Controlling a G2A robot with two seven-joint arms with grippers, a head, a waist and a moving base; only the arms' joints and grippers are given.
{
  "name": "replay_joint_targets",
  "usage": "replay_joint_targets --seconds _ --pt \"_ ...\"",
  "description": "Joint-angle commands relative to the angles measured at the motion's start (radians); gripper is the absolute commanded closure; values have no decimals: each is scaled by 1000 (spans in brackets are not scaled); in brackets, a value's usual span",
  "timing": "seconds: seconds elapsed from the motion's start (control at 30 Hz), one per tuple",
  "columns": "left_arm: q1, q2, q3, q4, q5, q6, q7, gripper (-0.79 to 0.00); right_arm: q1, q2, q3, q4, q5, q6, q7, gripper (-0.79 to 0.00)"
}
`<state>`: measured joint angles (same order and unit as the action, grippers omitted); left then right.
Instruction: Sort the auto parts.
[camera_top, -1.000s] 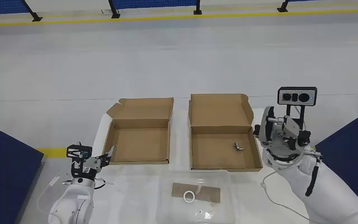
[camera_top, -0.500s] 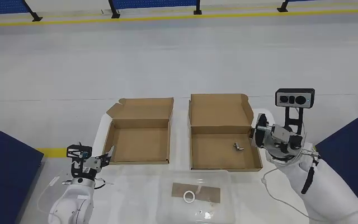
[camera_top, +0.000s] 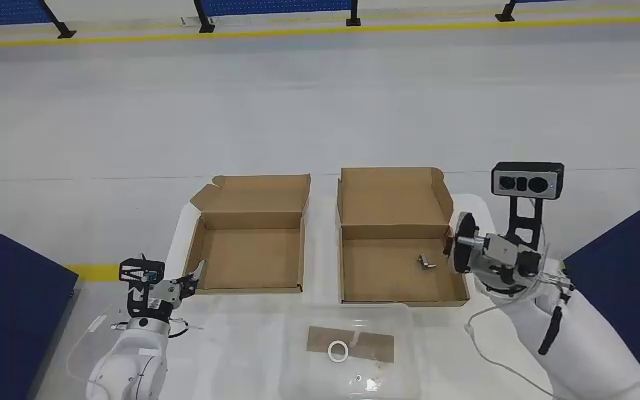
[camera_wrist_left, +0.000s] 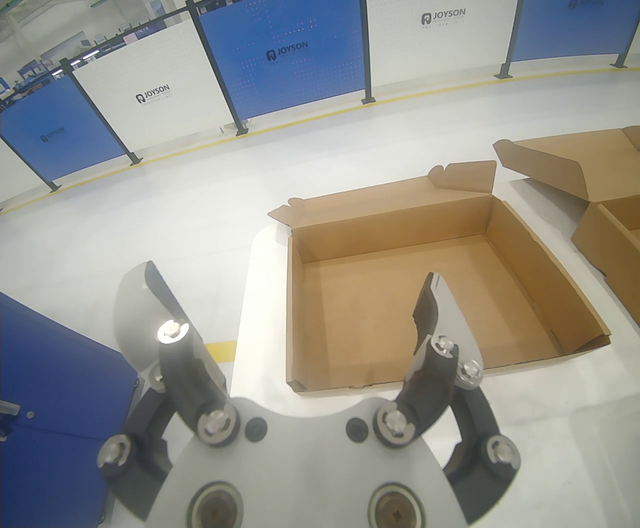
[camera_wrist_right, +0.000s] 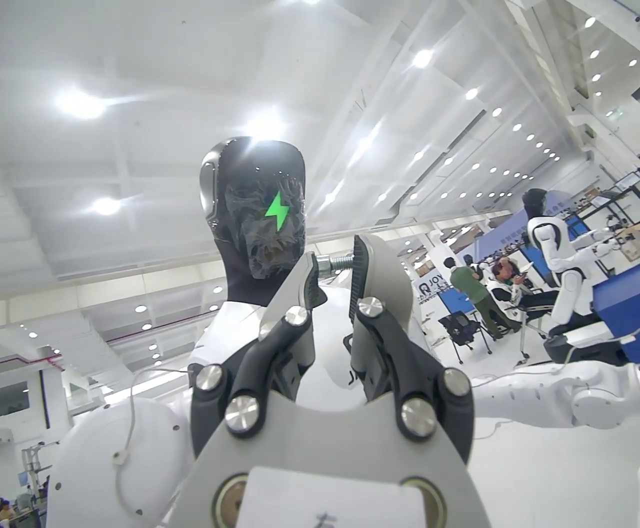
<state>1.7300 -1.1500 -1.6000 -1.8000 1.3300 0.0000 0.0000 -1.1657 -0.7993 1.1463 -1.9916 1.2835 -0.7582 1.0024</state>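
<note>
Right claw (camera_wrist_right: 334, 260) clenched on a threaded bolt (camera_wrist_right: 330, 263), tipped upward just beside the right box (camera_top: 400, 298). Probably staged for a drop there, since a metal part (camera_top: 428, 262) lies inside. Left claw (camera_wrist_left: 289, 277) spread and empty, well left of that box.

The left box (camera_top: 250, 255) and the right box (camera_top: 400, 262) stand side by side with a narrow strip of bare table (camera_top: 322, 250) between them. Each box is open upward. Its four walls and raised rear flap block entry from the side. A small metal part (camera_top: 427, 262) lies on the right box's floor, near its right wall. The clear bin (camera_top: 350, 318) stands just beside the right box's front wall. The left gripper (camera_wrist_left: 290, 277), fingers spread, sits off the left box's front-left corner. The right gripper (camera_wrist_right: 335, 261), clamped on a bolt (camera_wrist_right: 341, 261), is at the right box's right wall.
</note>
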Motion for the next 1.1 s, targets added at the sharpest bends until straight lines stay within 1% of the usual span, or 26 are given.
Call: replay_joint_targets --seconds 0.0,0.2,0.5,0.83,1.07 --pt "0 0 0 0 0 0 0 -785 -3 -6 1 -2 22 3 33 0" --pt "0 0 0 0 0 0 0 -785 -8 -27 13 -5 79 24 84 0" --pt "0 0 0 0 0 0 0 -785 -17 -55 48 -2 72 59 118 0" --pt "0 0 0 0 0 0 0 -785 -39 -77 93 14 -14 76 92 0" --pt "0 0 0 0 0 0 0 -785 -62 -93 111 7 6 84 89 0"
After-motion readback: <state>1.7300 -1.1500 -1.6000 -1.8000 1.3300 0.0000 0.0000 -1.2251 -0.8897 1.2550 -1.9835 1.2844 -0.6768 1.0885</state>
